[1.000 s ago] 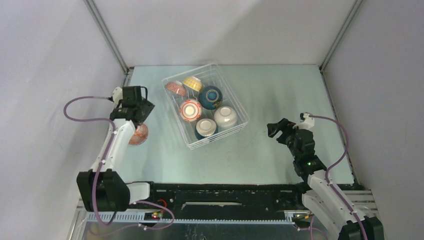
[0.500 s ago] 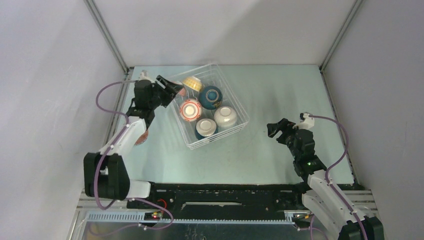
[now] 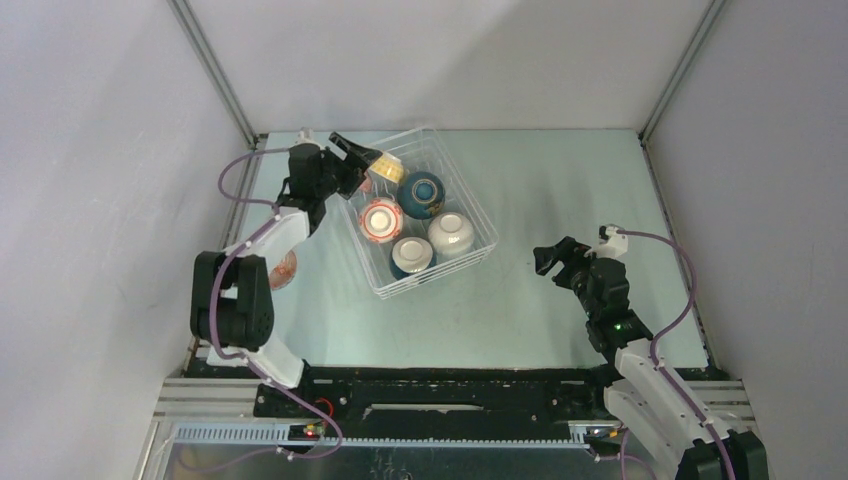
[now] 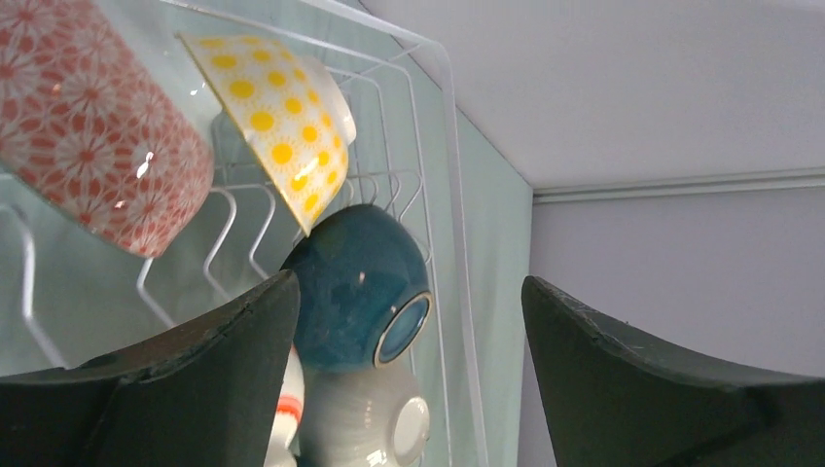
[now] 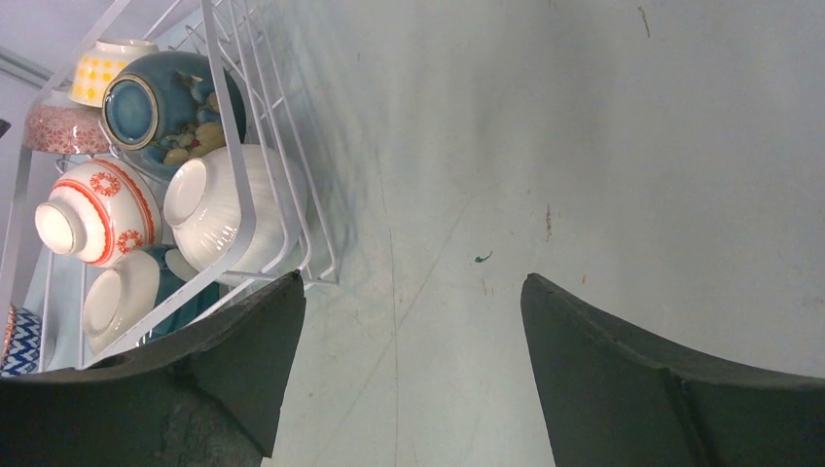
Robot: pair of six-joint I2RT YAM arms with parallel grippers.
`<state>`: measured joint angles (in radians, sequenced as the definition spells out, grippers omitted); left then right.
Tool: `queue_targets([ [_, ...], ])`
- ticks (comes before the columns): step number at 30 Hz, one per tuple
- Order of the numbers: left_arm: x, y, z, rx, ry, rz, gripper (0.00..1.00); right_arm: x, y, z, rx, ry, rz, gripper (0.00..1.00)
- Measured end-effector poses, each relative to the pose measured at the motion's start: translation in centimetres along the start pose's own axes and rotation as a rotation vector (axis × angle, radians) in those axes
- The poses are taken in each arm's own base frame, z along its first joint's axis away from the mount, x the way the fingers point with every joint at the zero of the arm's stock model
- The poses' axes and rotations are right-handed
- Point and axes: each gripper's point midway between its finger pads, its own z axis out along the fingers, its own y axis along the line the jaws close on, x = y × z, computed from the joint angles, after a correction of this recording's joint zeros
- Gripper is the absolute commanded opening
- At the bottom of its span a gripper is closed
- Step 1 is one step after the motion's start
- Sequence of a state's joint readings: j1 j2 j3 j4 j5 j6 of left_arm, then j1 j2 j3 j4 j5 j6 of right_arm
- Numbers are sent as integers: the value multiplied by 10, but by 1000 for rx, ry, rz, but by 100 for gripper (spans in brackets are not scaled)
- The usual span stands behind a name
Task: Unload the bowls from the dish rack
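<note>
**Six bowls in the rack, both grippers empty**

The dish rack (image 3: pixel 468 190), a square white wire basket, sits skewed on the far middle of the pale green table (image 3: pixel 570 180). Six bowls lie in it, tipped on their sides against the tines. A red-patterned bowl (image 4: pixel 88 126) and a yellow bowl (image 3: pixel 386 167) with sun-like dots fill the far left corner. A glossy dark teal bowl (image 3: pixel 421 194) lies just beside the yellow one. Nearer the arms are a white bowl with red rings (image 3: pixel 381 220), a plain white ribbed bowl (image 3: pixel 451 234) and a teal-sided bowl (image 3: pixel 411 256) with a white foot. A seventh bowl (image 3: pixel 284 270) lies outside the rack on the table at the left, partly hidden by the left arm.

The left gripper (image 3: pixel 352 165) hangs over the rack's far left corner, above the red-patterned bowl. Its jaws stand wide apart and hold nothing; the wrist view shows the teal bowl in the gap between them. The right gripper (image 3: pixel 548 261) is well apart from the rack on its right side, above bare table. Its jaws are also spread wide and touch nothing
</note>
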<state>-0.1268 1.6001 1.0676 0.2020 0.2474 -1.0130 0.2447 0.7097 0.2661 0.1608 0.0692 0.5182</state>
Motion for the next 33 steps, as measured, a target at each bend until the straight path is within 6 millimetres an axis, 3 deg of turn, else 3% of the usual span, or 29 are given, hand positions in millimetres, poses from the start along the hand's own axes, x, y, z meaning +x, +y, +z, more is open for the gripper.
queue_targets([
  [13,-1,12,57,-62,38,-103,91,4,-2,2,7,13,-2,89],
  [26,11,32,72,-163,45,-135,94,5,-3,3,10,16,-2,89],
  [33,11,31,87,-161,53,-142,84,6,-3,3,13,21,-3,89],
])
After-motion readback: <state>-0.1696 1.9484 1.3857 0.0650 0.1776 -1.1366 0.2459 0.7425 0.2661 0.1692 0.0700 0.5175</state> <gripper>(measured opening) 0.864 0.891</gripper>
